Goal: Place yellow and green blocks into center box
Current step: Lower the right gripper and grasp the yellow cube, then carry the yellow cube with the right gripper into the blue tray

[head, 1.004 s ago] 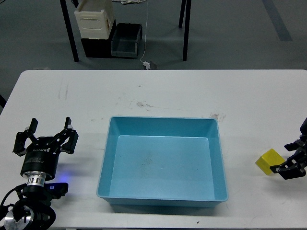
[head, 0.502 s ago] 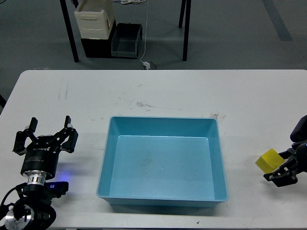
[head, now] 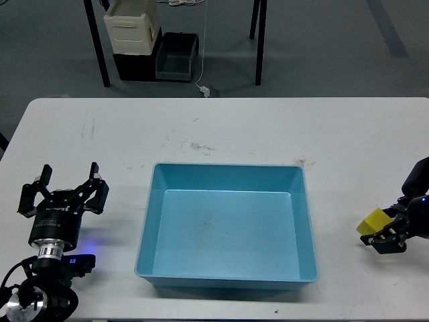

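A: Where is the yellow block [head: 373, 221] found?

B: Right of the box [head: 226, 282], at the right gripper [head: 383, 236]; closure cannot be told. A firm, centred grip should be confirmed before lifting.

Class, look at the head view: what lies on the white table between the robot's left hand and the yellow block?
Only the open blue plastic box sits between the left hand and the yellow block; the white table is otherwise bare along that stretch.
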Robot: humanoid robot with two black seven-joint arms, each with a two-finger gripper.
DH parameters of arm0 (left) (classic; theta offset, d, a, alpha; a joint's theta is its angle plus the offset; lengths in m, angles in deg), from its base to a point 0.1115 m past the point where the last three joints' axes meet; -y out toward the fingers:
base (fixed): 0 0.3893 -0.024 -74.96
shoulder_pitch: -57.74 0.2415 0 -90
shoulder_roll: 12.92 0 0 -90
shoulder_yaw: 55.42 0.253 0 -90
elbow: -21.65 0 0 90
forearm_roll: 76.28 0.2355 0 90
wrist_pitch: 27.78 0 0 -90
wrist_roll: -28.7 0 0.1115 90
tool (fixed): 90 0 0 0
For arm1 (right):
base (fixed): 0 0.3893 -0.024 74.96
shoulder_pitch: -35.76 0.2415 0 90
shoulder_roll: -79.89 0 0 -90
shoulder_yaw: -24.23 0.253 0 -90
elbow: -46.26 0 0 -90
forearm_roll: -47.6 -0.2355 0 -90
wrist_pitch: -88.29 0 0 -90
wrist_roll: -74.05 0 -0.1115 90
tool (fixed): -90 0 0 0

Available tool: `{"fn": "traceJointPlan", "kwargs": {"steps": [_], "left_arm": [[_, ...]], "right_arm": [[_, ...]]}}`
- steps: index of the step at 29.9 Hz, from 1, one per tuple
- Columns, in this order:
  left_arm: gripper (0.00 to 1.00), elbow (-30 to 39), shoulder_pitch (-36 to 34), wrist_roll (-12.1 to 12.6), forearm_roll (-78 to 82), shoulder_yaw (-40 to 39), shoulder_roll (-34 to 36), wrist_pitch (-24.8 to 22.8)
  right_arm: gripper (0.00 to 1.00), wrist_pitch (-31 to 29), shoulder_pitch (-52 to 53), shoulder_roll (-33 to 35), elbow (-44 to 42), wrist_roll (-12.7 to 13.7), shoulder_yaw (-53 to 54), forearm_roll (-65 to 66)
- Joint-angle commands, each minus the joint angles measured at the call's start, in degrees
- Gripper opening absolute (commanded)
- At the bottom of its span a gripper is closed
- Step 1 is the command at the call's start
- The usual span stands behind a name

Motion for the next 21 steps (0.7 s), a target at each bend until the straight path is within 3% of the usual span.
{"fn": "traceJointPlan", "kwargs": {"steps": [1,4,10,13,16,21], "left_arm": [[1.00,0.0,0.0,0.0,0.0,0.1,0.0,0.0],[1.00,0.0,0.0,0.0,0.0,0.0,-0.1,0.0],[1.00,0.0,0.0,0.0,0.0,0.0,-0.1,0.1],[1.00,-0.2,0.0,0.0,0.0,0.0,-0.1,0.1],[1.00,-0.6,0.0,0.0,0.0,0.0,-0.1,0.1],[1.00,-0.6,0.0,0.0,0.0,0.0,-0.1,0.1]], "right_arm": [[0.80,0.0,-0.2,-0.1,-0.2,0.0,-0.1,0.0],[0.70,0.0,-0.2,0.0,-0.1,0.0,-0.1,0.0],[0.31,-0.4,-0.2,0.0,-0.1,0.0,-0.2,0.1],[0.17,-0.4,0.1,0.3,0.1,0.0,0.3,0.2],[0.12,-0.4,0.4,0.8,0.1,0.0,3.4,0.2],[0.12,-0.4,4.2,2.5,0.2,0.0,7.2,0.1]]}}
